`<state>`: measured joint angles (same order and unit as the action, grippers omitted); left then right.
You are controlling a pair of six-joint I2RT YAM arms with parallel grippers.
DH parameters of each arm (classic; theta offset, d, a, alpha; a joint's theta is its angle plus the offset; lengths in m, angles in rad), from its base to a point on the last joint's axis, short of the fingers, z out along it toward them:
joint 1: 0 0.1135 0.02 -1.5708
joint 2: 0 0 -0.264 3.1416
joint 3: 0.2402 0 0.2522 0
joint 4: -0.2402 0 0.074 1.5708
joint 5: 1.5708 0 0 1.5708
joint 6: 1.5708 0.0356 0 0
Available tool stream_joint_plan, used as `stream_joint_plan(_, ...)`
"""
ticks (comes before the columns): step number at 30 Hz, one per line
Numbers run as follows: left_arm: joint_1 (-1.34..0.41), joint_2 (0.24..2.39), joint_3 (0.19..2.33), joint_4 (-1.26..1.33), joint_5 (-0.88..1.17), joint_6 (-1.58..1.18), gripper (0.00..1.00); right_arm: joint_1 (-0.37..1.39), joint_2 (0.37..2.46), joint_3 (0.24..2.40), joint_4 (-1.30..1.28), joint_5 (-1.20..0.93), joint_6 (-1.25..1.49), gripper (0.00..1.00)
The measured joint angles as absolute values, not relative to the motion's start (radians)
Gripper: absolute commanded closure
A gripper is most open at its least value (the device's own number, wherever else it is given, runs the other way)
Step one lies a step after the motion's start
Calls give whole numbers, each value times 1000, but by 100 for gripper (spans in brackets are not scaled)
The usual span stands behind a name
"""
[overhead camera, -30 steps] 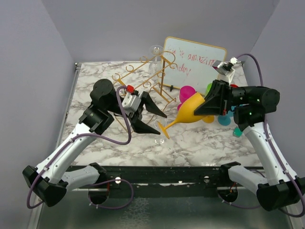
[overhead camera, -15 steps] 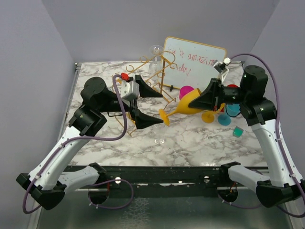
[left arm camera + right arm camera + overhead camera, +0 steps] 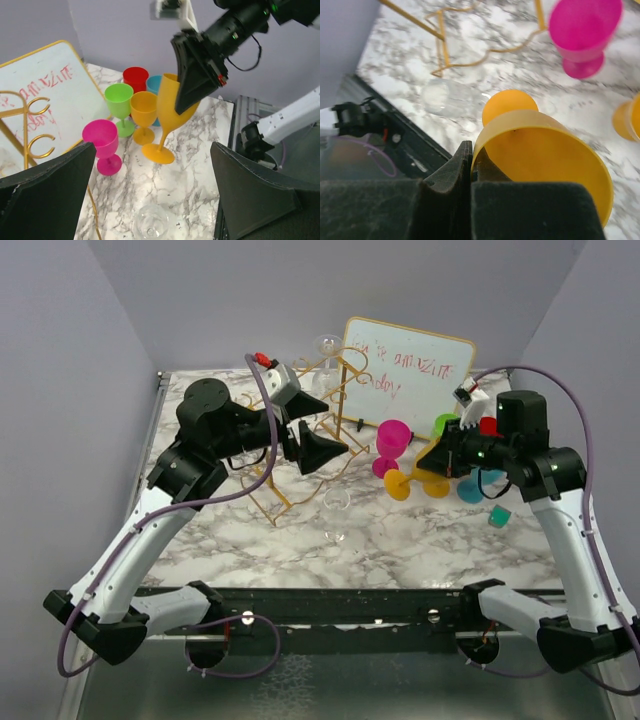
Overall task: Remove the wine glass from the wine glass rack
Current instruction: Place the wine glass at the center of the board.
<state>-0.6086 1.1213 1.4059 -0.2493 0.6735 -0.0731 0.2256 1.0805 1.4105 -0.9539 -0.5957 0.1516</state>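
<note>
The gold wire wine glass rack [image 3: 300, 405] stands at the back, left of the middle; its scroll ends [image 3: 36, 125] and base rails [image 3: 460, 55] show in both wrist views. My right gripper [image 3: 440, 455] is shut on the rim of a yellow wine glass [image 3: 169, 102], off the rack to its right. The glass hangs tilted, with its foot [image 3: 397, 484] above the marble near a pink glass [image 3: 392, 438]. The pinch on the rim [image 3: 479, 156] is plain in the right wrist view. My left gripper [image 3: 335, 427] is open and empty in front of the rack.
A gold-framed whiteboard [image 3: 405, 375] leans behind the rack. Green [image 3: 119, 97], orange [image 3: 144, 107], red [image 3: 136, 77] and blue [image 3: 154, 85] glasses cluster at the right. A clear glass stands on the marble [image 3: 338, 498] [image 3: 335, 537]; another [image 3: 325, 344] is at the rack's far end.
My right gripper swung the yellow glass to the right and held it tilted in the air near the pink glass. My left gripper opened wide and rose back toward the rack.
</note>
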Motion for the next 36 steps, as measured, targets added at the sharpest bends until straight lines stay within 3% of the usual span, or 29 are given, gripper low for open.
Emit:
stream_joint_plan(6, -561, 1128, 1398, -205, 617, -142, 1, 251, 1092, 1306, -974, -372, 155, 100)
stream_joint_plan(20, -543, 1110, 1299, -90, 534, -258, 1, 514, 1180, 1158, -839, 54, 232, 100)
stream_joint_plan(33, -541, 1025, 1277, -64, 410, -262, 1, 588, 1335, 1118, -705, 189, 227, 99)
stream_joint_plan(36, -538, 1020, 1257, -60, 406, -266, 1, 592, 1356, 1106, -696, 191, 220, 89)
